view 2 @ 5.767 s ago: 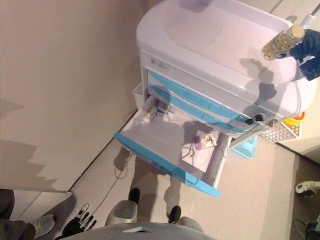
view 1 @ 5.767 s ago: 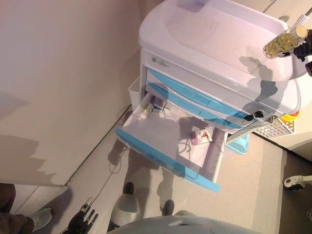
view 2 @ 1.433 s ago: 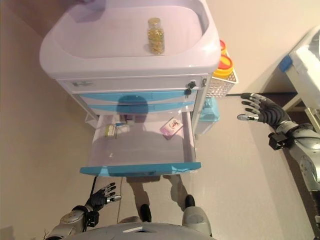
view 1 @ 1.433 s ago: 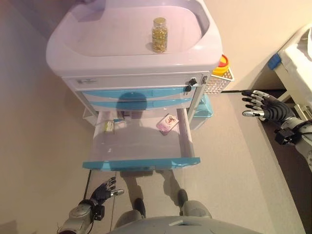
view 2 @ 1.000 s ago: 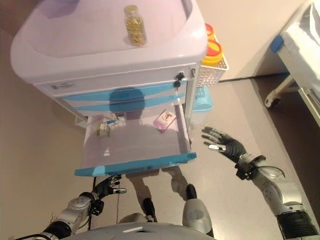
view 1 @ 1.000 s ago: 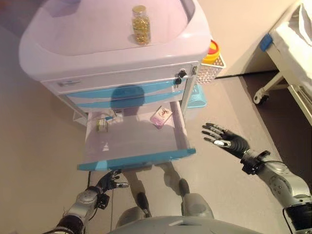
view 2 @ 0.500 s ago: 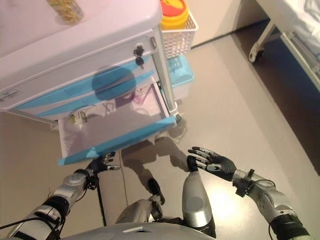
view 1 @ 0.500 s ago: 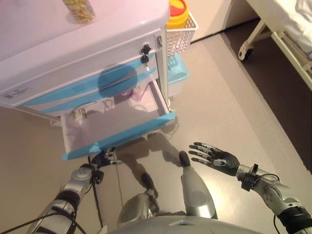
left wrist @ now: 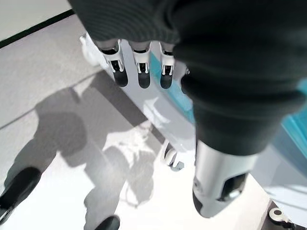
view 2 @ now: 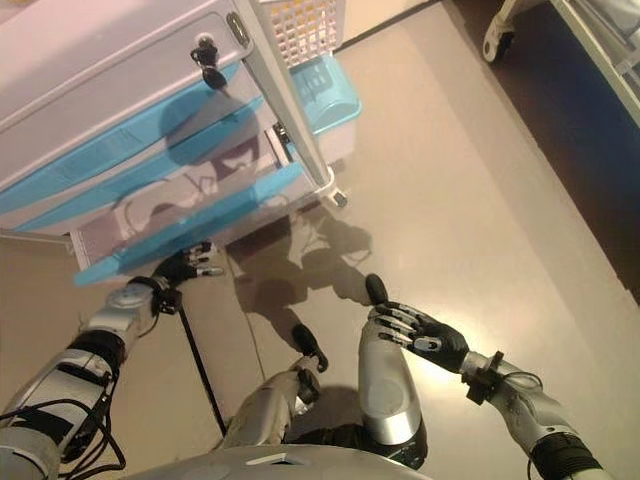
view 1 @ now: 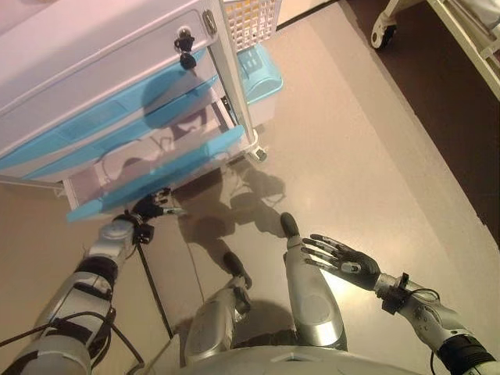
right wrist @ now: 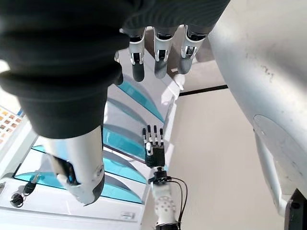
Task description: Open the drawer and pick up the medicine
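Note:
The white cart (view 1: pixel 86 55) with blue drawer fronts stands at the upper left. One of its drawers is pulled out; what lies inside is hard to make out and no medicine shows clearly. My left hand (view 1: pixel 152 207) is open, fingers straight, just below the drawer's blue front; I cannot tell if it touches. Its own wrist view shows the straight fingers (left wrist: pixel 139 72) past the cart's base. My right hand (view 1: pixel 344 262) is open and empty, palm up, low over the floor at the right. The right wrist view shows the left hand (right wrist: pixel 154 143) by the drawer fronts.
A key hangs in the cart's lock (view 1: pixel 186 43). A white wire basket (view 1: pixel 250 16) hangs on the cart's right side, above a light blue bin (view 1: pixel 262 74) on the floor. A bed frame with a caster (view 1: pixel 383 31) stands at the upper right.
The camera has tilted down, so the cart top and its bottle have left the view. My left hand stays by the drawer front. My right hand stays open, low at the right.

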